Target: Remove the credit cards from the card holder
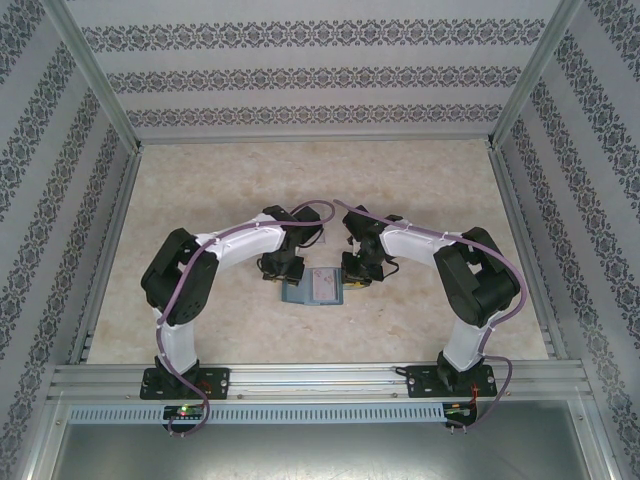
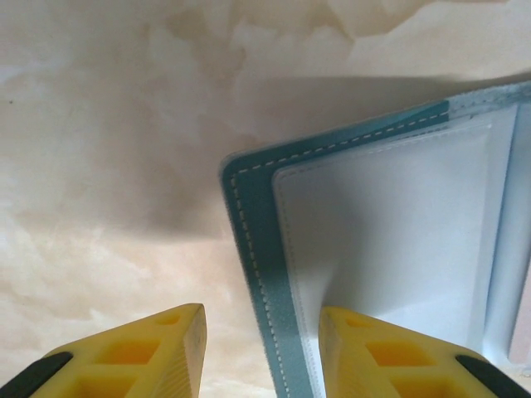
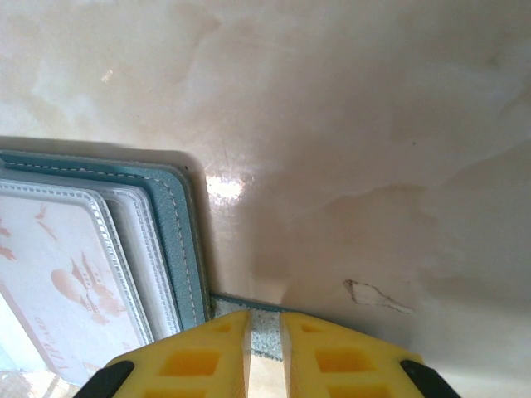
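Card holder [image 1: 300, 293] lies open, inside up, on the table [image 1: 300, 180] btwn the two arms, a little front of the middle. You've got 1 holder and 2 grippers on it, one at each side. Left gripper [image 2: 261, 315]: jaws apart, straddling the holder's teal stitched edge, one finger over bare table and the other over the pale inner pocket [image 2: 390, 224]. There's daylight on both sides, so nothing is pinched there. Right gripper [image 3: 264, 319]: jaws nearly together on a thin teal strip at the holder's edge. It's prob the strap tab [image 3: 249, 308], but the wrist view is too tight to be sure. Cards: 1 printed card [image 3: 66, 282] shows for certain, pale w/ pinkish artwork, lying flat on the right half. Layered pocket edges sit beside it, so there may be more cards tucked in; can't count them from here. Handling, as a judgement: the holder is light and soft, so it'll flex and slide on the smooth top unless you pin it. Use the tab or a stitched edge as the anchor. The card is thin, stiff and slick and sits flush, so there's little to grab from above. Take it by an exposed short edge, w/ one finger under the lip, and draw it out along the pocket, not upward.
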### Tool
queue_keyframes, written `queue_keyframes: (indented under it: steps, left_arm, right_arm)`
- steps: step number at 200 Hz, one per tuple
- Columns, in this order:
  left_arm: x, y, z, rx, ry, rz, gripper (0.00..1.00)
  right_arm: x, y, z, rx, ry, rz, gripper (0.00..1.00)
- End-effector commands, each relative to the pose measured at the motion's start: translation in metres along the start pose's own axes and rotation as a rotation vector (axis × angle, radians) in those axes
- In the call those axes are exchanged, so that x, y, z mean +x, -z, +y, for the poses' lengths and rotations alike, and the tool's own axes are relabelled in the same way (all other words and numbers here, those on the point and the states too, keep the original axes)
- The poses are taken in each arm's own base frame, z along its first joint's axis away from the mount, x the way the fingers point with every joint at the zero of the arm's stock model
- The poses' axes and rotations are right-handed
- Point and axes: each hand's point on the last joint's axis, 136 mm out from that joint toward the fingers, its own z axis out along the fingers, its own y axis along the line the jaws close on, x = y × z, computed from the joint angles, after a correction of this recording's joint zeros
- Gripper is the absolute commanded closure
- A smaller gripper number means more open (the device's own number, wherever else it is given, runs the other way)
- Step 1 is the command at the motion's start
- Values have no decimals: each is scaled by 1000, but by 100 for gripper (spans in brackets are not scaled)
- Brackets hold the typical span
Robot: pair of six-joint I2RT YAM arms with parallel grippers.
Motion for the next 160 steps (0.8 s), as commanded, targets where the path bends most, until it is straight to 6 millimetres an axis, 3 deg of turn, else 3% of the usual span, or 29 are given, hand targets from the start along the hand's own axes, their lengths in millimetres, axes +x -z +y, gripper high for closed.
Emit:
queue_keyframes:
  steps: [1, 52, 92, 128, 160]
  left_arm:
    - [11, 16, 20, -30, -3, 1, 60]
    - [5, 41, 39, 10, 44, -56, 60]
    - [-7, 73, 44, 55, 62, -139, 60]
    - [-21, 104, 25, 180, 73, -228, 61]
    - [-32, 114, -4, 335, 83, -248, 61]
  right_arm:
    - [6, -13, -5, 39, 9, 29, 81]
    - [5, -12, -4, 39, 12, 26, 81]
    - [6, -11, -4, 40, 14, 27, 81]
    - [6, -11, -3, 39, 13, 27, 81]
    - [5, -12, -3, 39, 13, 29, 81]
